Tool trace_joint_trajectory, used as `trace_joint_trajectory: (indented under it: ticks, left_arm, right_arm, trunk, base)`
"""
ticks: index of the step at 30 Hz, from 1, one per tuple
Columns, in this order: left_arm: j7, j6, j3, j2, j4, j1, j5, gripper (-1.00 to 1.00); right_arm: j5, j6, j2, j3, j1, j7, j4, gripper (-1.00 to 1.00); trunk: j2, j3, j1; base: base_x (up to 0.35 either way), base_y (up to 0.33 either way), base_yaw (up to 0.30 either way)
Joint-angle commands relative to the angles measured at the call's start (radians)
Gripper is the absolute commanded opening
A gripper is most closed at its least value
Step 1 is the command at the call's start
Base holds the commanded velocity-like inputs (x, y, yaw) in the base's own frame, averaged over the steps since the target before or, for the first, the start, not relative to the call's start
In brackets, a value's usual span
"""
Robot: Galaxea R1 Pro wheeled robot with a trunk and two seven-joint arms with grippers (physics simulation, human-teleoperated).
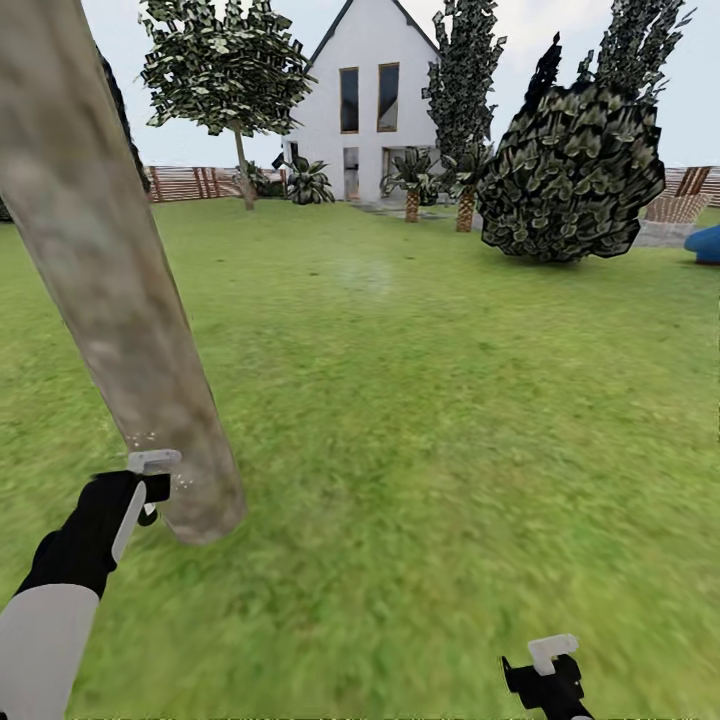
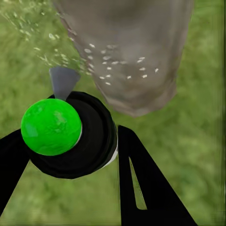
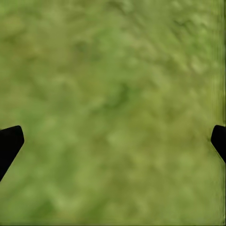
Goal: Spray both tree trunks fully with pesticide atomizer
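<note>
Left end effector (image 2: 70, 155) squeezes the small, light, hard pesticide atomizer (image 2: 77, 136) round its smooth body, near the tree trunk (image 2: 127, 52); right end effector (image 3: 113, 141) is wide open, empty.

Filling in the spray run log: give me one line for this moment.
left gripper: shut on black green-topped atomizer bottle | target: pale mottled tree trunk, whitish specks near base | right gripper: open over grass
</note>
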State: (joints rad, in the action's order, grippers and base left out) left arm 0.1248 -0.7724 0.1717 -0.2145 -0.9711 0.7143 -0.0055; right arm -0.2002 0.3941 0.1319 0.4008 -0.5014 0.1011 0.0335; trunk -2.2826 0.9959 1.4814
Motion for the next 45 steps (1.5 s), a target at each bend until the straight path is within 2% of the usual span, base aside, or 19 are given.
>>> trace_joint_trajectory:
  ticks: [1,10,17,26,30,32,35,36,39,45]
  left_arm:
    - [0.002,-0.005,0.0,0.0,-0.001,0.001,-0.001,-1.0]
    - [0.012,0.0,0.014,-0.02,0.016,-0.006,-0.011,-1.0]
    - [0.017,0.01,0.013,-0.011,0.018,-0.077,-0.011,-1.0]
    - [0.039,0.014,0.011,-0.008,0.02,-0.107,-0.011,-1.0]
    - [0.039,0.067,0.013,-0.005,0.12,-0.11,-0.004,-1.0]
    - [0.038,0.076,0.009,0.0,0.135,-0.11,0.001,-1.0]
    - [0.038,0.079,0.008,0.042,0.121,-0.11,-0.007,-1.0]
    - [0.039,0.081,0.011,0.046,0.116,-0.11,-0.008,-1.0]
    - [0.038,0.168,0.015,0.048,0.112,-0.11,-0.006,-1.0]
    - [0.04,0.185,0.017,0.042,0.112,-0.11,-0.005,-1.0]
  right_arm:
    - [-0.008,0.002,0.0,0.009,0.0,0.002,0.0,1.0]
    - [-0.008,0.002,0.0,0.009,0.0,0.002,0.0,1.0]
    - [-0.008,0.002,-0.001,0.009,0.0,0.002,0.0,1.0]
    - [-0.009,0.003,0.001,0.009,0.0,0.003,0.0,1.0]
    - [-0.009,0.004,0.004,0.008,0.0,0.003,0.0,1.0]
    - [-0.009,0.003,0.003,0.009,0.0,0.003,0.001,1.0]
    - [-0.009,0.003,0.002,0.009,0.0,0.003,0.002,1.0]
    - [-0.009,0.003,0.002,0.009,0.0,0.003,0.002,1.0]
    - [-0.008,0.003,0.001,0.01,0.0,0.003,0.002,1.0]
    - [-0.008,0.003,0.0,0.01,0.0,0.003,0.001,1.0]
  trunk:
    - [0.0,0.001,0.0]
    - [0.0,0.001,0.0]
    - [0.0,0.001,0.0]
    - [0.0,0.001,0.0]
    - [0.0,0.001,0.0]
    - [0.0,0.001,0.0]
    - [0.0,0.001,0.0]
    - [0.0,0.001,0.0]
    - [0.0,0.001,0.0]
    - [0.0,0.001,0.0]
  base:
    - [-0.072,-0.271,0.0]
    - [0.067,-0.251,0.054]
    - [0.185,-0.063,0.27]
    - [0.163,-0.097,0.052]
    - [0.277,-0.161,0.0]
    - [0.176,-0.207,0.0]
    - [0.028,-0.265,0.039]
    - [0.003,-0.273,0.206]
    - [0.094,-0.269,0.26]
    - [0.173,-0.243,0.276]
